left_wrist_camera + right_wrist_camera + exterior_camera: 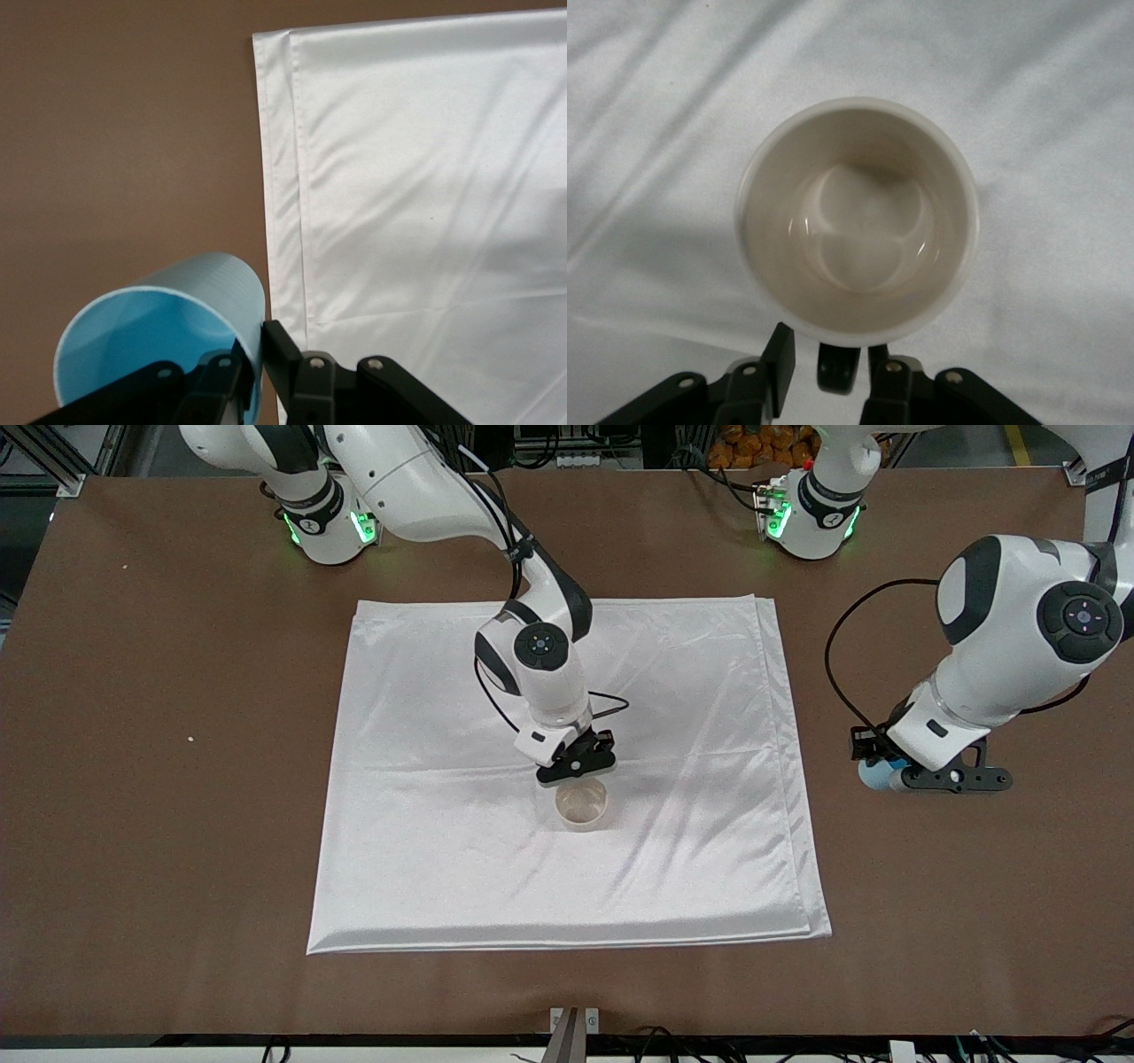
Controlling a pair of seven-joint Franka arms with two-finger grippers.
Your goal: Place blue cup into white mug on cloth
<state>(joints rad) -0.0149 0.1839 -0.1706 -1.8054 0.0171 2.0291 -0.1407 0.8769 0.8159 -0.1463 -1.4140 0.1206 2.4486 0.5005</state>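
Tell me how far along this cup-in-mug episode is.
Done: the white mug stands upright on the cloth, empty inside. In hand: the right gripper has its jaws either side of the mug's black handle, not visibly clamped; the left gripper pinches the blue cup by its rim, beside the cloth's edge toward the left arm's end of the table. Left: carry the cup over and lower it into the mug.

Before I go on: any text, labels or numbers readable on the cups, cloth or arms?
None readable.
White mug: no print on its inside or rim.
Blue cup: plain.
Cloth: plain.
Small marks on the arm bases: too small to read.
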